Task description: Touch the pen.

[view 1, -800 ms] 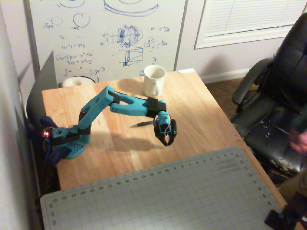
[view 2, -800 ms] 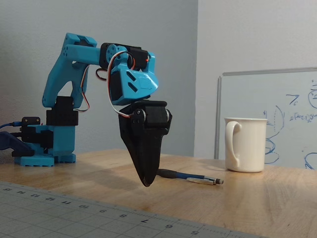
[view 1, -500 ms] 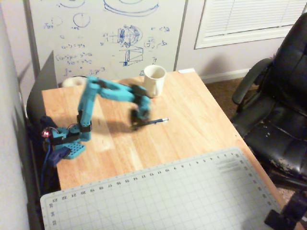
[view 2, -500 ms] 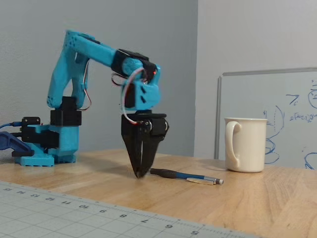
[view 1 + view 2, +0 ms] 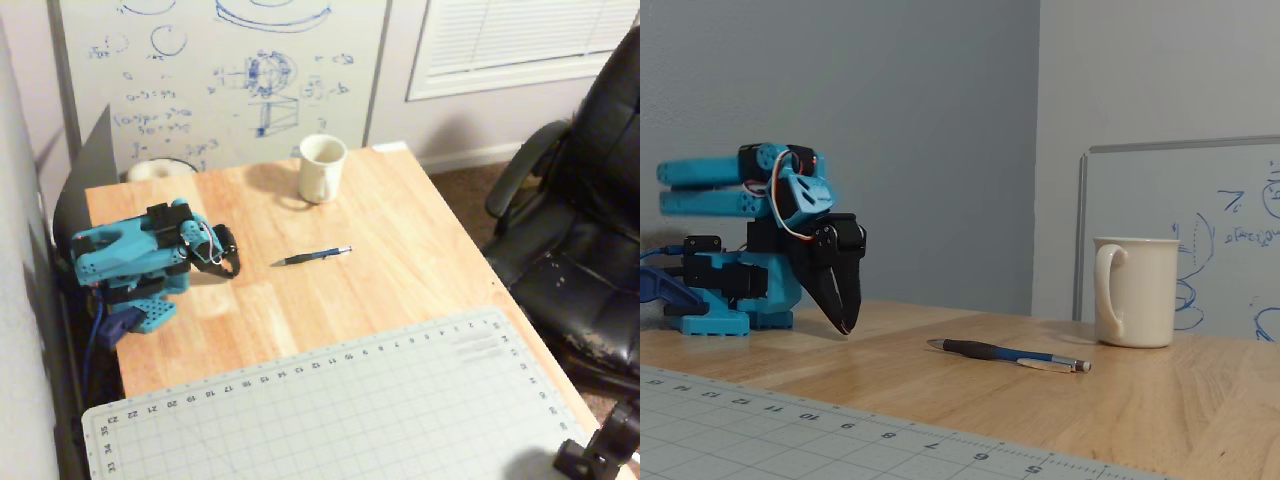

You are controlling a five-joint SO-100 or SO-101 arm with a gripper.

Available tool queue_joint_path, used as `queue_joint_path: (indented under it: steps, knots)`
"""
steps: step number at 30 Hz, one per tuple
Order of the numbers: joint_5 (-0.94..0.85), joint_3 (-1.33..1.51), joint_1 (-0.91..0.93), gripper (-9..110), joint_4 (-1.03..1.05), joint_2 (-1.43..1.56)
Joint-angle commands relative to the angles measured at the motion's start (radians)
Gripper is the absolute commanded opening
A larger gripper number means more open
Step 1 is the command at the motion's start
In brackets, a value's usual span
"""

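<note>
At the left of the overhead view the blue arm sits folded over its base, and its tool (image 5: 229, 263) hangs at the left-centre, apart from everything else. In the fixed view the tool (image 5: 847, 324) points down just above the wooden worktop (image 5: 1160, 400), its dark jaws pressed together and holding nothing. To its right, near mid-frame, the pen (image 5: 315, 255) lies flat on the bare wood, well clear of the tool; the fixed view shows the pen (image 5: 1008, 354) with its silvery end toward the white mug (image 5: 1135, 291), which stands farther right. No contact exists now, so by this moment alone the touch looks either finished or yet to be made.
</note>
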Motion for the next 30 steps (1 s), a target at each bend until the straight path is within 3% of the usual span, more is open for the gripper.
queue_joint_path:
  steps: [1, 30]
  knots:
    - [0.012, -0.009, 0.000, 1, 0.000, 0.037]
    - [0.011, -0.009, -0.011, 1, 0.000, 0.051]
